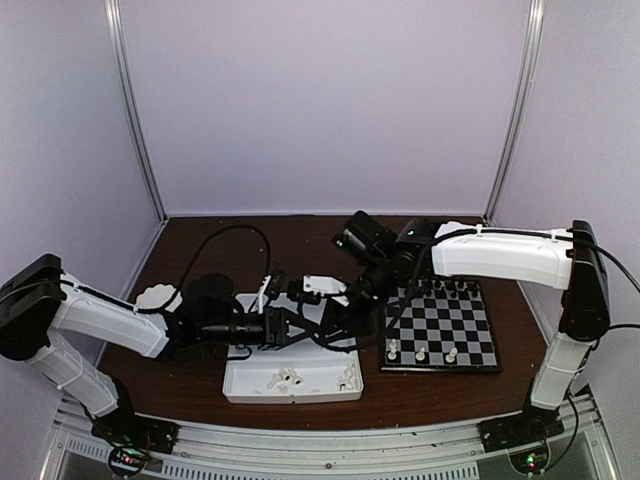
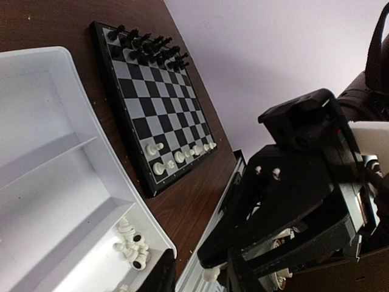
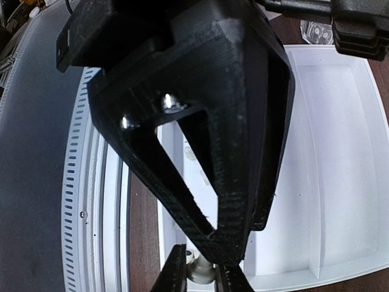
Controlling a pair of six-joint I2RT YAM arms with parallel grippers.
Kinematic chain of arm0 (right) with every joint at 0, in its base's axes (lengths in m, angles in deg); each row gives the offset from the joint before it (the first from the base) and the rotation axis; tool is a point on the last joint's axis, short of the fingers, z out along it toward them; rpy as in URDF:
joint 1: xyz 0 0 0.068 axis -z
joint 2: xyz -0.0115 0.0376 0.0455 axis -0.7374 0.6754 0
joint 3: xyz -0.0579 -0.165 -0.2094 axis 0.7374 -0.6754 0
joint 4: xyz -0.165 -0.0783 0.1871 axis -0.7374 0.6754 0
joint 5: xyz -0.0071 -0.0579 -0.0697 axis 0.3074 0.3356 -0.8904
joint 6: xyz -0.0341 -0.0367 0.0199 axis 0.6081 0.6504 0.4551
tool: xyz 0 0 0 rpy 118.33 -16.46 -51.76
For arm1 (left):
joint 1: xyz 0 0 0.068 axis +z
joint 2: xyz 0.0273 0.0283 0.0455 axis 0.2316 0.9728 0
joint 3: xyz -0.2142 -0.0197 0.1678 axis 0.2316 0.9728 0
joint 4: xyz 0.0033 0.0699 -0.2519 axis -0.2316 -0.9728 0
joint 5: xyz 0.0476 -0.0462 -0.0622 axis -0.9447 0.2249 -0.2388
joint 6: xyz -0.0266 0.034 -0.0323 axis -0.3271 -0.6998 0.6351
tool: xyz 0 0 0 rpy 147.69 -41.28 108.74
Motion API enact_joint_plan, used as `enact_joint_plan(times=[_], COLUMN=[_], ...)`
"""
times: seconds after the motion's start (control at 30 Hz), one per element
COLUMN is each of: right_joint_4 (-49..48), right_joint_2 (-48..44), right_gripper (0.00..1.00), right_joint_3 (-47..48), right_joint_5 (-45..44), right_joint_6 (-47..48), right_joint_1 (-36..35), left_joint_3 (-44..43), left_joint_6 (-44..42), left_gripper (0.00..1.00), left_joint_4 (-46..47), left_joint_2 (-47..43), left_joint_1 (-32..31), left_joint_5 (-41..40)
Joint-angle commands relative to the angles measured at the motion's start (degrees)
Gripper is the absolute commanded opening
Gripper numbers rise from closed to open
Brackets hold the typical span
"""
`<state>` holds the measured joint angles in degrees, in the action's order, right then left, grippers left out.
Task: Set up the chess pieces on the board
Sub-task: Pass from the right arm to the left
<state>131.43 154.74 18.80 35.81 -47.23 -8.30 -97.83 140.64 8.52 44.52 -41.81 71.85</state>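
the right gripper (image 3: pixel 199 275) pinches a small glossy white chessman (image 3: pixel 197 267) between its narrow black fingertips, jaws nearly together on it, above the tray (image 1: pixel 292 396). the left gripper (image 1: pixel 290 328), matt black printed plastic with fine layer ridges and a wedge-shaped taper, points its tips at that piece from the opposite side, just beside it. how far its jaws gape, or whether they touch the piece, i cannot tell.

the tray is smooth white moulded plastic, rectangular with rounded corners and low dividers. loose white chessmen (image 2: pixel 130 243) lie tumbled in its near compartment.

the board (image 2: pixel 164 115) lies flat on the dark wood-grain table (image 1: pixel 200 245), just right of the tray, its black and pale checks framed by a black rim. black chessmen (image 2: pixel 146 48) line its far edge. a few white chessmen (image 2: pixel 159 168) stand upright on the near rows.
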Motion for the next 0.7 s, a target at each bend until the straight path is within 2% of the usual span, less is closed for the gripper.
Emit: enact_joint_plan(times=[0.0,0.33,0.43,0.67], right_joint_4=[-2.7,-4.3,-4.7,-5.2], right_joint_2=[-2.2,-2.9,-2.9,-3.2], right_gripper=[0.09,0.09,0.09,0.09], right_joint_3=[0.4,-0.1,-0.2,-0.9], right_joint_5=[-0.2,-1.0,-0.7,-1.2], right_joint_6=[-0.6,-2.5,-2.6,-2.9], right_joint_1=[0.5,2.3,2.3,2.3], left_joint_3=[-0.9,-1.4,-2.0,-2.5], left_joint_6=[1.9,2.4,2.6,3.7], left_gripper=[0.28,0.27,0.24,0.11], left_joint_4=[6.3,8.1,8.7,11.7], left_joint_2=[2.4,3.6,4.3,6.3], left_joint_1=[-0.2,0.0,-0.1,0.0], left_joint_5=[4.2,5.3,5.7,6.6])
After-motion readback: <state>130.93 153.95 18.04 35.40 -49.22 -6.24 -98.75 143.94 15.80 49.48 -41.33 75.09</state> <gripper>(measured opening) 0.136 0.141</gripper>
